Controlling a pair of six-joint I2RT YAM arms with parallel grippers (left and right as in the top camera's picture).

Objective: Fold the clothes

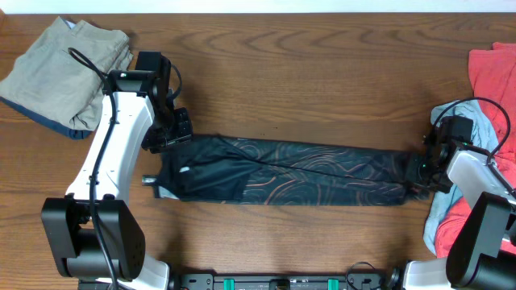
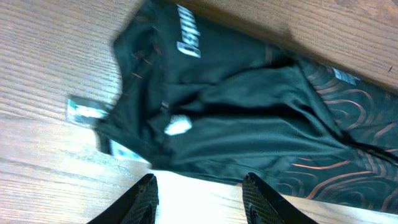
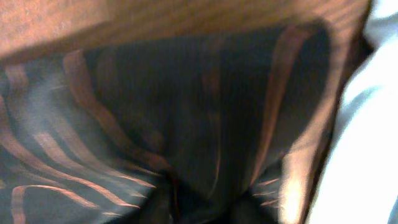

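Overhead: jersey (image 1: 282,173) lies in a long narrow band across the middle of the surface (image 1: 322,72), running left to right, black with thin orange contour lines. Left tool (image 1: 176,129) sits at the band's left end, at its far corner; right tool (image 1: 423,165) sits at the right end. Khaki garment (image 1: 68,72) is heaped at far left, well apart. Red garment (image 1: 493,68) and pale blue garment (image 1: 492,129) are piled at the right edge, just beside the right tool. Left wrist: both fingers (image 2: 144,198) stand wide apart with bare surface between them, nothing held; the collar end is below, white lettering (image 2: 186,34) and a loose tag (image 2: 84,112) showing. Right wrist: cloth fills the frame and puckers toward the bottom centre, which hints at a pinch, and though I can't make out my fingertips, that tool is closing on the cloth. Handling, my judgement: thin, slick sports knit, light, fully limp, no stiffness to hold a crease. It should slide easily on the wood and sag from any single hold. Layers are stacked, so a shallow pinch may take only the top sheet. Best holds look like the two end corners, pinched through all the layers close to the edge, both ends carried level for the next fold across the length. Risks: the band skewing, the tag snagging, and the right end dragging the pale blue garment.
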